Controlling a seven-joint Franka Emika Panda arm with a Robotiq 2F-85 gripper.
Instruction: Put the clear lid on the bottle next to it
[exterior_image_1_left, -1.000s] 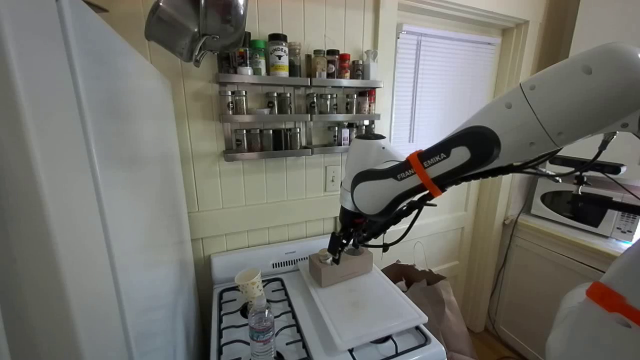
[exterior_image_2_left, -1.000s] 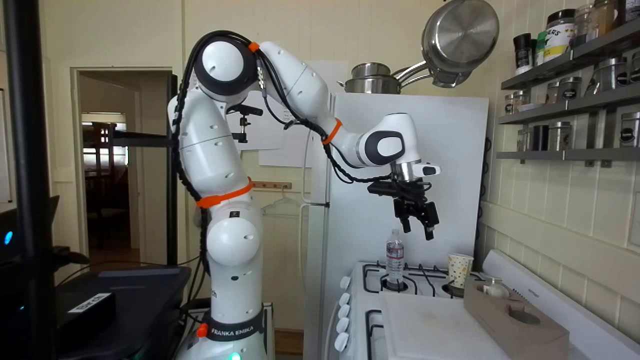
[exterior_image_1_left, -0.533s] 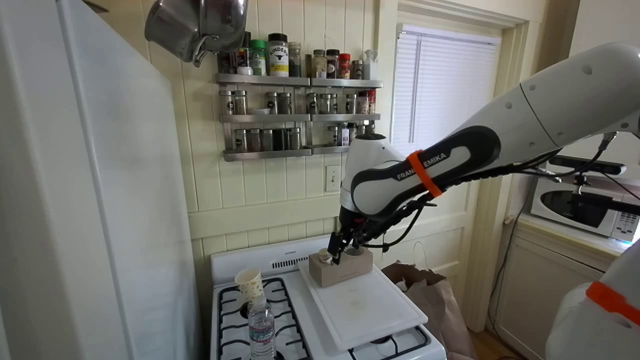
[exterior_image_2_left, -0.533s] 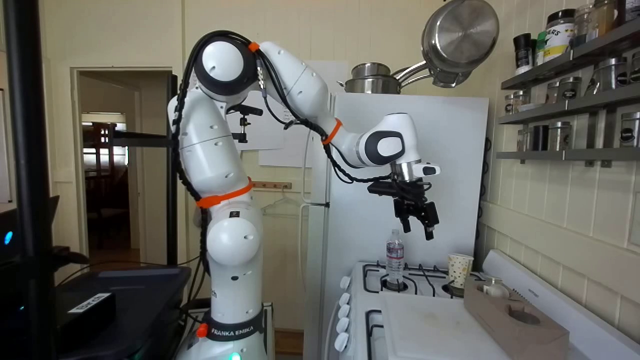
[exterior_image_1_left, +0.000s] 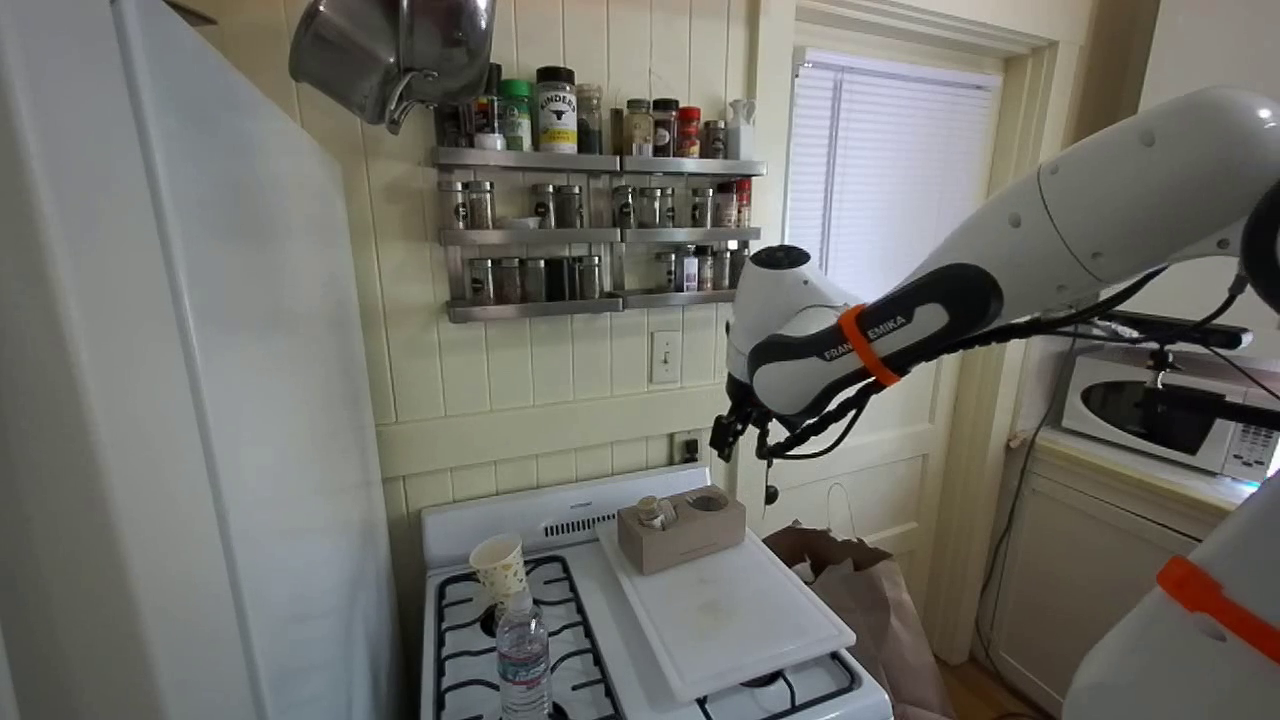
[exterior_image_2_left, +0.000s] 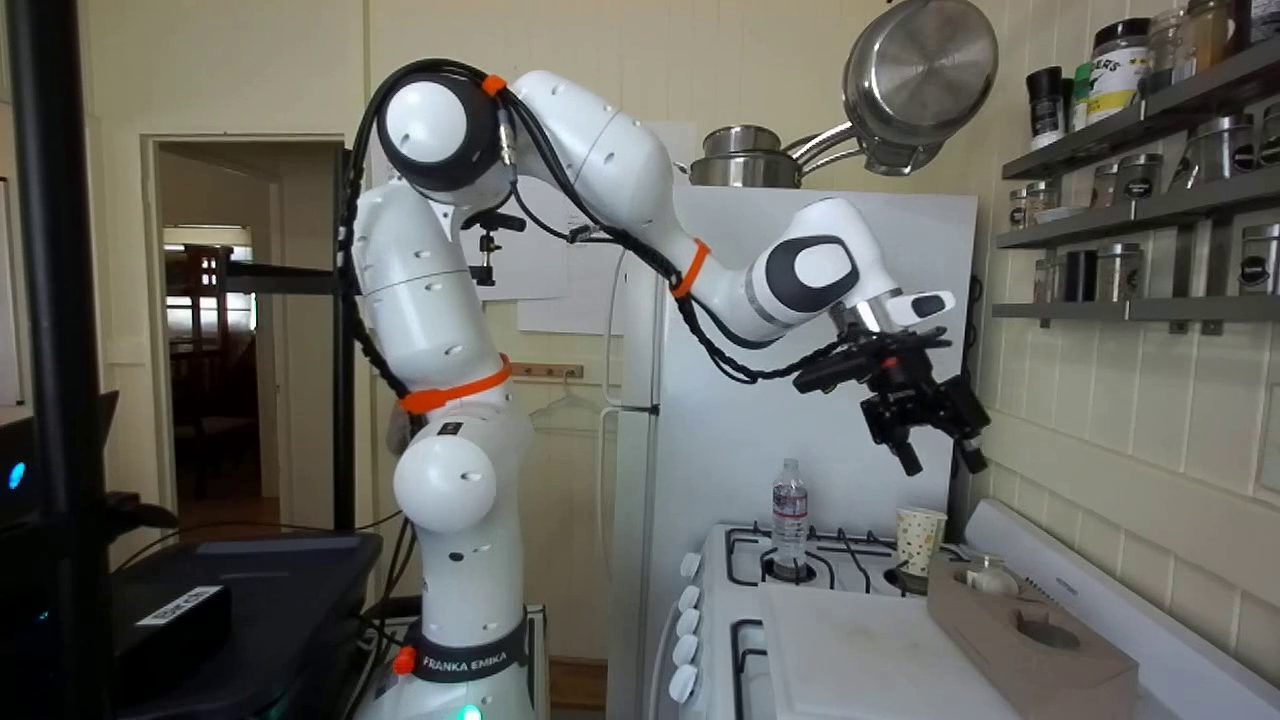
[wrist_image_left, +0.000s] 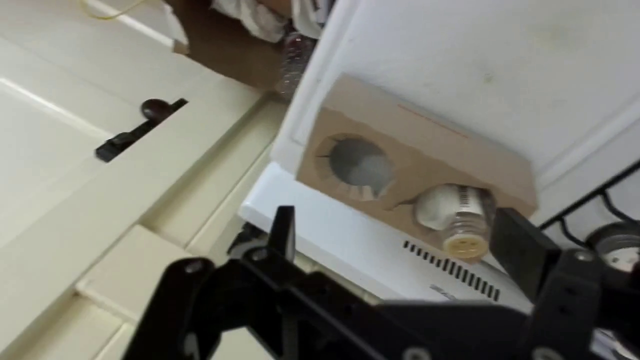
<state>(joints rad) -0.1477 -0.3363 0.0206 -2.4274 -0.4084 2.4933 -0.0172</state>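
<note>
A smooth, plastic-looking board (exterior_image_1_left: 730, 615) lies beneath a matt cardboard box (exterior_image_1_left: 684, 546). A paper cup (exterior_image_1_left: 499, 569) stands near the box, a glossy plastic bottle (exterior_image_1_left: 523, 658) farther off.

Near one back corner of the white gas stove (exterior_image_1_left: 620, 630), a gold-spotted white paper cup (exterior_image_1_left: 500, 572); by the opposite side edge, a rectangular white board (exterior_image_1_left: 725, 635); past that edge, a brown paper bag (exterior_image_1_left: 888, 620).

In an exterior view, a bottle (exterior_image_1_left: 524, 662) is set before a cup (exterior_image_1_left: 500, 568) on the stove (exterior_image_1_left: 608, 605); right of them a box (exterior_image_1_left: 683, 549), a jar (exterior_image_1_left: 651, 513) held in its left opening, is placed on a board (exterior_image_1_left: 735, 625).
</note>
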